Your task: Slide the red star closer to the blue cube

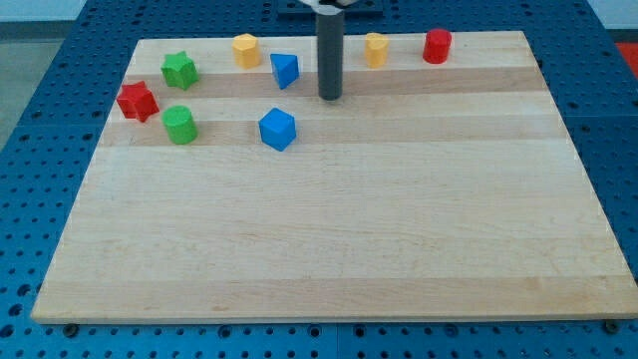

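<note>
**Board inspection: red star at far left, tip apart from all blocks**

Presently, a pale wooden board (329, 249) lies on a blue perforated table (30, 199). No brand, label or writing can be read.

Landmark: the blue cube (278, 129). The red star (138, 101) sits well to its left, near the board's left edge, slightly higher. A green cylinder (180, 125) lies between them; a green star (179, 70) is up and left of the cube. A blue wedge-like block (284, 70) and a yellow block (245, 49) stand above it. Another yellow block (376, 49) and a red cylinder (437, 46) lie up and right.

My tip (330, 97) rests up and right of the cube, touching nothing and holding nothing.

Below the cube the board is open to its lower edge.
</note>
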Tool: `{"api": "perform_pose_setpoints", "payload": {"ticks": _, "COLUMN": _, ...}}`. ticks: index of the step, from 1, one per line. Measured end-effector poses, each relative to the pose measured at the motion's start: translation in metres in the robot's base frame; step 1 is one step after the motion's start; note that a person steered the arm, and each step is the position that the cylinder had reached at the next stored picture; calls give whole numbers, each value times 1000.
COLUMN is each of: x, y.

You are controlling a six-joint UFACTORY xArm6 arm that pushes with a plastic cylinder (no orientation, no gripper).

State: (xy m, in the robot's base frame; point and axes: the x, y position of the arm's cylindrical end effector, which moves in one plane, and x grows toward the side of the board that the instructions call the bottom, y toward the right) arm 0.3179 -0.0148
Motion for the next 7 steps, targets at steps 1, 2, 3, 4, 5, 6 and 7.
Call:
{"api": "perform_pose_setpoints", "payload": {"ticks": 1, "x": 22, "y": 19}}
{"api": "perform_pose_setpoints", "payload": {"ticks": 2, "x": 81, "y": 73}}
{"api": "perform_pose_setpoints", "payload": {"ticks": 3, "x": 158, "y": 40}}
{"api": "perform_pose_setpoints", "payload": {"ticks": 4, "x": 179, "y": -75}}
{"api": "perform_pose_setpoints", "payload": {"ticks": 5, "x": 137, "y": -213}}
{"api": "perform_pose_setpoints", "payload": {"ticks": 6, "x": 106, "y": -289}}
{"api": "perform_pose_setpoints", "payload": {"ticks": 7, "x": 94, "y": -290}}
